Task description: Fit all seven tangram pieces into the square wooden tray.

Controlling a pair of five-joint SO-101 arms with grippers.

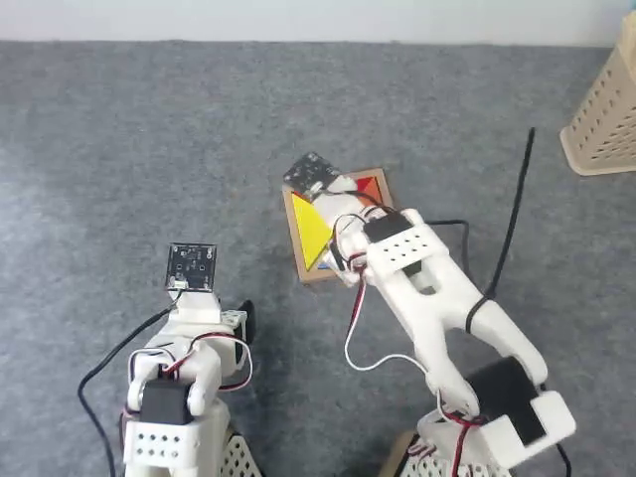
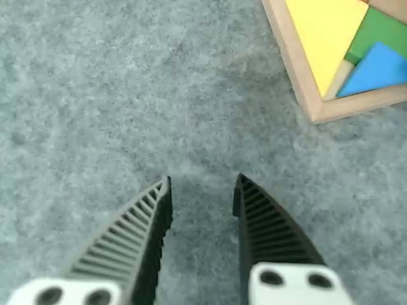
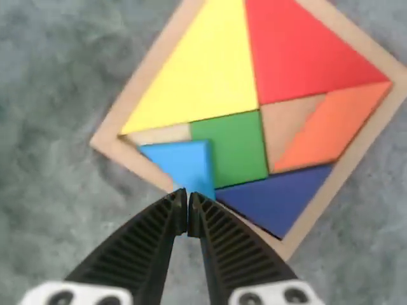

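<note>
Hanging over the tray [image 3: 135, 95], the right gripper [image 3: 187, 197] has its jaws closed together, with the tips at one edge of the tray. They meet a point of the light blue triangle [image 3: 181, 165]; whether they pinch it or only touch it I cannot tell. That triangle lies in the corner nearest the left arm. It is askew, one point out on the rim, and a sliver of bare tray base shows beside it.

The yellow triangle [image 3: 203, 70] and red triangle [image 3: 299, 51] fill the half of the tray away from the gripper, side by side. The green square [image 3: 232, 146] sits at the tray's middle, touching the light blue triangle. The dark blue triangle [image 3: 280, 197] lies along the gripper's edge, and the orange piece [image 3: 324, 130] lies along the next edge. Between red, green and orange a gap [image 3: 283, 130] of bare wood shows.

The tray rests near the middle of the grey desk [image 1: 119, 129]. The left gripper [image 2: 202, 190] hangs over bare desk near a tray corner, its jaws apart and holding nothing. A cream basket [image 1: 606, 109] stands at the desk's far right corner.
</note>
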